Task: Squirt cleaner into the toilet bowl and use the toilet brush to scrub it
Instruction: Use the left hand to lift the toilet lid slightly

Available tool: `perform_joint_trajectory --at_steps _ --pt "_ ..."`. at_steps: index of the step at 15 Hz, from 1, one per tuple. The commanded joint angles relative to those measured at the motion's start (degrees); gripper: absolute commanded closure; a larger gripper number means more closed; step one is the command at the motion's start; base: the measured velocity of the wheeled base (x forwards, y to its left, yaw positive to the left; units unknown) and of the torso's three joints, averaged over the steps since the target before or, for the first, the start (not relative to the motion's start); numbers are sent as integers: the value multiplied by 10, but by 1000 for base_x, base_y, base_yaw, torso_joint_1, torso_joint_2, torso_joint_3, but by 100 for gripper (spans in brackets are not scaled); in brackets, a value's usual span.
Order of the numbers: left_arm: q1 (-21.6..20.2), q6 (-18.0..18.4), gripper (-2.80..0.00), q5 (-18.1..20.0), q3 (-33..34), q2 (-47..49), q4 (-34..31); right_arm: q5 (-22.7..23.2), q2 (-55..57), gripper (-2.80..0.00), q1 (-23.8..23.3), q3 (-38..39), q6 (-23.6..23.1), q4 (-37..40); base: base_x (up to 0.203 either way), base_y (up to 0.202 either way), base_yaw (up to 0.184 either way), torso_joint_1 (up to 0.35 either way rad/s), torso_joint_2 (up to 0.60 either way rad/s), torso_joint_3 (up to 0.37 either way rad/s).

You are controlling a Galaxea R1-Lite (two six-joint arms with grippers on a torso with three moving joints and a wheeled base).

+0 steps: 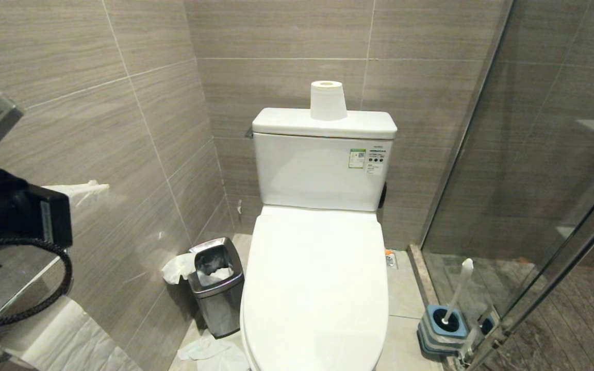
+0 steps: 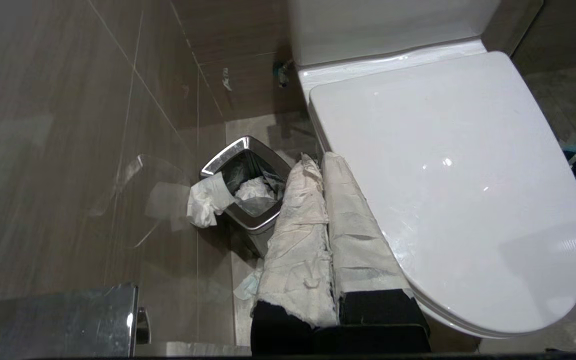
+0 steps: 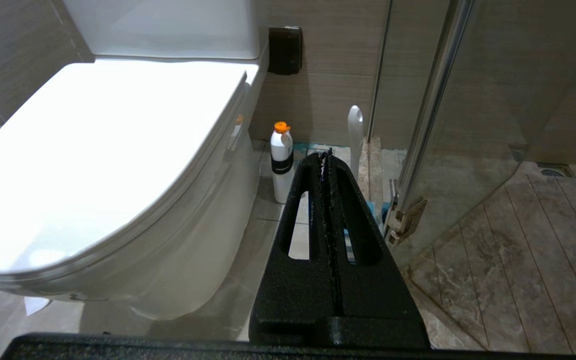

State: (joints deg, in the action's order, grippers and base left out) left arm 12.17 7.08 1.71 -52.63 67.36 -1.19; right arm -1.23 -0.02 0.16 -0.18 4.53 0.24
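Toilet bowl (image 1: pixel 317 278) in the middle of the floor against the back wall, lid down over the seat, paper roll (image 1: pixel 328 100) upright on the tank. Toilet brush (image 1: pixel 457 291) standing in its blue holder (image 1: pixel 444 327) to the right, beside the glass door (image 1: pixel 534 180). White bottle (image 3: pixel 281 160) with orange cap between bowl and brush. Steel waste bin (image 1: pixel 217 283) to the left, tissue spilling out. Left gripper (image 2: pixel 318 165) raised by the left wall, cloth-wrapped fingers pressed together, empty. Right gripper (image 3: pixel 327 160) short of the brush, pointing toward it, fingers together, empty.
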Motion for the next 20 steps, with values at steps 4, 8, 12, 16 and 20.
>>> perform_joint_trajectory --at_steps 4,8,12,16,20 --pt "2 1 0 2 -58 119 -28 0 0 0 0 0 0 0 0 0 0 0 0 0" --pt "7 2 0 2 -79 184 -25 0 0 0 0 0 0 0 0 0 0 0 0 0" --pt "5 -1 0 2 -117 271 9 0 0 0 0 0 0 0 0 0 0 0 0 0" --pt "-27 2 0 6 -139 350 49 0 0 0 0 0 0 0 0 0 0 0 0 0" --pt "-69 9 0 20 -153 432 104 0 0 0 0 0 0 0 0 0 0 0 0 0"
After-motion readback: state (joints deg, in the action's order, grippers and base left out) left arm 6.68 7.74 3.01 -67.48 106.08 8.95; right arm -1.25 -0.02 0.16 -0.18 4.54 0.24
